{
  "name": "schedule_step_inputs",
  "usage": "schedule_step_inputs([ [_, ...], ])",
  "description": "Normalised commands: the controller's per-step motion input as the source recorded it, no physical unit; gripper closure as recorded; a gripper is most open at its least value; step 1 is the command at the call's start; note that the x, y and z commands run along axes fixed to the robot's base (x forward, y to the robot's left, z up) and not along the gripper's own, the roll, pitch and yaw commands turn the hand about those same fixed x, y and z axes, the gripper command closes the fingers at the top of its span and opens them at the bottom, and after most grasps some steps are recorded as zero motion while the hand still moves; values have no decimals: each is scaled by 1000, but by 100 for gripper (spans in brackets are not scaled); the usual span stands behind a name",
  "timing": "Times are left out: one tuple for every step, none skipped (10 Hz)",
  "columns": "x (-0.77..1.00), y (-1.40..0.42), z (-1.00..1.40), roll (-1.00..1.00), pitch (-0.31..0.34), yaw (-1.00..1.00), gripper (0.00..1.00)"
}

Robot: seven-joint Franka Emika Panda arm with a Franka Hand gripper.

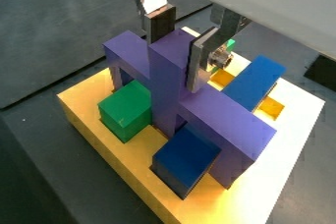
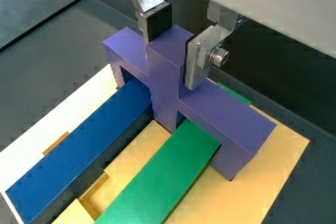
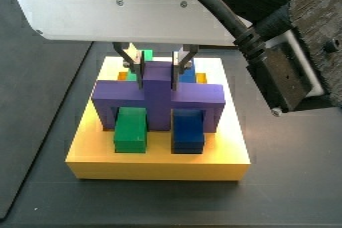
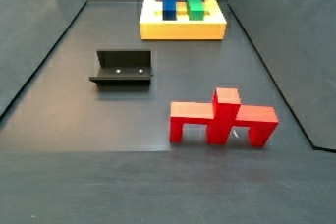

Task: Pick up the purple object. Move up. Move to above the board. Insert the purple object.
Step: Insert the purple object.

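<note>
Dark grey flooring surrounds the board (image 3: 160,162), where the purple object (image 3: 158,94) sits slotted in directly beneath the end effector (image 1: 183,39). Its fingers (image 1: 203,59) flank the central stem, though I cannot tell whether they press it. Rigid and probably light, it looks best held by that stem.

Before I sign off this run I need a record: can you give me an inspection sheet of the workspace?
Surface: dark grey floor, bare apart from the items below.
Job's things: purple object stands upright on the yellow board, its legs down in the board beside a green block and a blue block.
Clutter: red piece standing on the floor, apart from the board.
Claw: claw sits over the board, its fingers either side of the purple object's stem; contact cannot be judged.
Cables: black hose running from the arm.
Surroundings: the fixture on the floor; grey walls behind.
</note>
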Motion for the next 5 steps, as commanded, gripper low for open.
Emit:
schedule_step_inputs([
  [0,0,-151,-81,0,89,100],
  [0,0,-191,-73,0,117,100],
  [0,0,-243,-54,0,114,100],
  [0,0,-294,-64,0,120,100],
  [0,3,-351,-121,0,106,100],
])
